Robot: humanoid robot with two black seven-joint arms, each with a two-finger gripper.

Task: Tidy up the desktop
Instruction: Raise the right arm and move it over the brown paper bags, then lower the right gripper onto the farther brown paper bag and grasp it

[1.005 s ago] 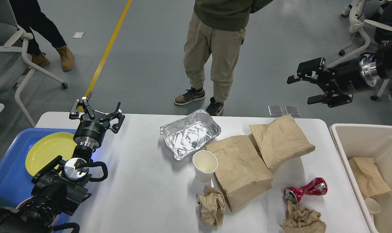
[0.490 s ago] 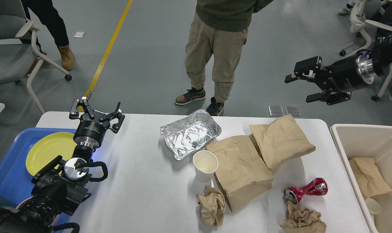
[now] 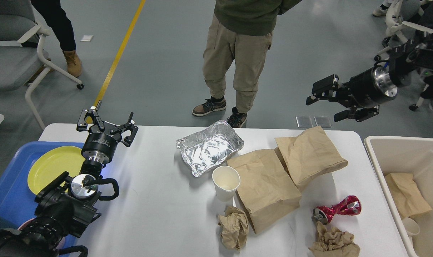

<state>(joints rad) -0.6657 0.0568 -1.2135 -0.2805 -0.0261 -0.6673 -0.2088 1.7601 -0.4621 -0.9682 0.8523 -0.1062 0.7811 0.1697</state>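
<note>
The white desktop point(image 3: 159, 200) fills the lower view. On it lie a foil tray point(image 3: 209, 147), a white paper cup point(image 3: 226, 182), two brown paper bags point(image 3: 266, 189) point(image 3: 309, 155), two crumpled paper wads point(image 3: 234, 226) point(image 3: 333, 243) and a crushed red can point(image 3: 336, 210). My left gripper point(image 3: 107, 125) is open and empty above the desktop's left end, next to the tray. My right gripper point(image 3: 325, 107) is open and empty, raised beyond the far right edge of the desktop, above the floor.
A blue tray point(image 3: 9, 192) with a yellow plate point(image 3: 52, 167) sits at the left. A beige bin point(image 3: 391, 153) at the right holds a paper bag point(image 3: 407, 194) and a cup point(image 3: 411, 226). A person point(image 3: 238, 53) stands behind the desktop. Chairs stand at both back corners.
My right gripper has moved left and a little lower, toward the far edge of the desktop. My left arm has not moved. The chair at the back left has shifted.
</note>
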